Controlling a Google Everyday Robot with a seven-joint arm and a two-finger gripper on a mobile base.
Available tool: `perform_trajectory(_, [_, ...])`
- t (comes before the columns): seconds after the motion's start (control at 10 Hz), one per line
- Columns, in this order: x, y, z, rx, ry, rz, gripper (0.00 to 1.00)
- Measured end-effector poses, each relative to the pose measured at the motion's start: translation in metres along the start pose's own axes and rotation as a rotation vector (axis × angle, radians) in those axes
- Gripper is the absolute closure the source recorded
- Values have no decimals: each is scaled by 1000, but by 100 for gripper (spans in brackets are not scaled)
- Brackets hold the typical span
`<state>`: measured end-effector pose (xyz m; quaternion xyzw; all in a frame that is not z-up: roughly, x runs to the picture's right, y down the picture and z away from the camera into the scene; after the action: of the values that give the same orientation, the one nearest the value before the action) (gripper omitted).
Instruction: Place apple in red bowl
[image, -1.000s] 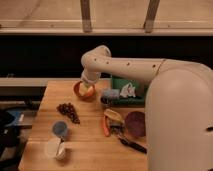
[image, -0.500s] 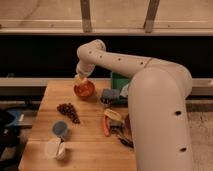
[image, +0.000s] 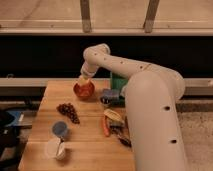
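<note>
The red bowl (image: 84, 90) stands on the wooden table (image: 50, 102) near its far edge. My gripper (image: 83, 80) hangs at a slant over the bowl's far rim, at the end of the white arm that reaches in from the right. A small yellowish apple (image: 82, 79) shows at the gripper's tip, just above the bowl. I cannot see whether it is gripped or resting free.
A dark grape cluster (image: 68, 111) lies in front of the bowl. A blue cup (image: 60, 129) and a white cup (image: 54, 148) stand at the near left. A carrot (image: 105, 126), a green bin (image: 118, 83) and other items crowd the right, partly behind my arm.
The gripper was low at the bowl a second ago; it has moved sideways and slightly down. The arm's large body has swung left toward the middle of the view.
</note>
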<state>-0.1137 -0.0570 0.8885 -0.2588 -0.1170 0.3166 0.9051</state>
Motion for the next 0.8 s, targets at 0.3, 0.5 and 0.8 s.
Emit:
perform_trajectory(0.3, [10,9,21,-28,-24,18,39])
perform_trajectory(0.5, [2,20,25,-46,-29,16,36])
perform_trajectory(0.8, [8,22,20,-45,-29,32,36])
